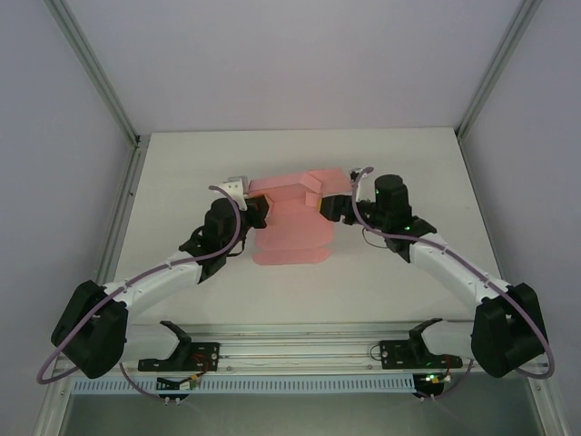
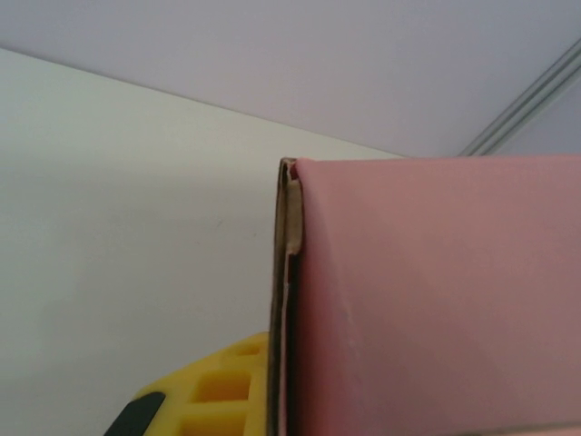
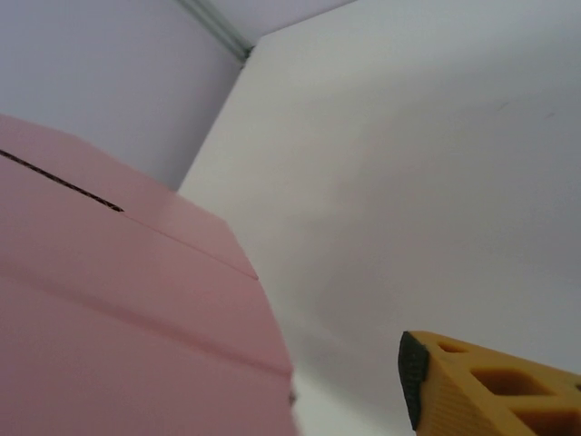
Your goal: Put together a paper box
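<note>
White counter (image 1: 390, 272), enclosed by pale grey walls (image 1: 300, 64) and aluminium frame posts (image 1: 91, 68). Pink thin-card paper box (image 1: 292, 227), partly folded with flaps still spread, lies at the middle of the counter, slightly toward its far edge. Left end effector (image 1: 257, 216) is at the box's left side, closed on an upright card wall; its yellow finger (image 2: 218, 395) lies against the raw card edge. Right end effector (image 1: 332, 211) sits at the box's right side, jaws apart: one yellow finger (image 3: 490, 386) stands clear of the pink panel, the other is hidden.
</note>
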`<action>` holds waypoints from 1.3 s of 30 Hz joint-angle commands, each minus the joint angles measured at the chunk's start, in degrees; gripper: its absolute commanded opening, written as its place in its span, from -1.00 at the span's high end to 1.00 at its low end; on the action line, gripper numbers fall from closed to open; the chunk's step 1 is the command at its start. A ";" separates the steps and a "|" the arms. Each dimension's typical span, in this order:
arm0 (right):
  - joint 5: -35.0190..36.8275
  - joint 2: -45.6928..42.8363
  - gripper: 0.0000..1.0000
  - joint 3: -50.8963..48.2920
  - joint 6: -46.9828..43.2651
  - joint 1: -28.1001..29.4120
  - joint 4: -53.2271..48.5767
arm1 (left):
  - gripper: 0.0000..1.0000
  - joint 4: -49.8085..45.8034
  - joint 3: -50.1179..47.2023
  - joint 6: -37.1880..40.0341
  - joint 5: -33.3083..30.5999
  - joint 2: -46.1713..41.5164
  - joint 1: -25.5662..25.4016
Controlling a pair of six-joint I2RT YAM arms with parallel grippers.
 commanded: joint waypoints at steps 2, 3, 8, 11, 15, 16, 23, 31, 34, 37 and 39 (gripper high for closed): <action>18.00 2.33 -0.22 1.64 -2.76 3.51 -5.81 | 1.00 4.82 0.46 -0.75 2.83 -1.11 -0.70; 19.06 2.68 -0.22 1.87 -3.47 4.24 -6.47 | 1.00 4.99 0.42 -0.84 2.92 -1.12 -0.65; 20.05 5.16 -0.17 3.10 -3.65 5.66 -8.02 | 1.00 5.30 0.41 -1.03 2.57 -0.98 -0.66; 19.09 6.23 -0.15 3.51 -3.64 5.91 -7.51 | 1.00 5.32 0.33 -1.11 2.34 -1.09 -0.66; 18.47 5.45 -0.13 3.46 -3.69 6.03 -7.34 | 1.00 4.72 0.24 -1.01 1.75 -1.22 -0.63; 18.54 4.50 -0.13 3.35 -3.81 5.99 -7.59 | 1.00 4.44 0.16 -0.97 1.21 -1.33 -0.66; 18.93 -10.86 -0.41 1.61 -6.68 5.45 -12.66 | 1.00 2.85 -0.36 -0.68 -1.36 -1.12 -0.55; 22.06 -30.29 -0.57 0.87 -13.72 -0.39 -23.31 | 1.00 2.61 -1.47 -2.72 6.35 -0.61 2.28; 16.04 -29.88 -0.55 4.60 -13.91 -10.58 -27.05 | 1.00 2.24 -1.00 -1.58 10.16 -0.14 2.79; 3.72 -25.11 -0.44 9.28 -15.66 -18.61 -27.43 | 1.00 1.96 -0.86 -0.85 13.43 -0.16 2.94; -2.97 -20.40 -0.25 12.77 -17.22 -20.49 -27.88 | 1.00 1.83 -0.76 0.02 15.40 -0.34 2.98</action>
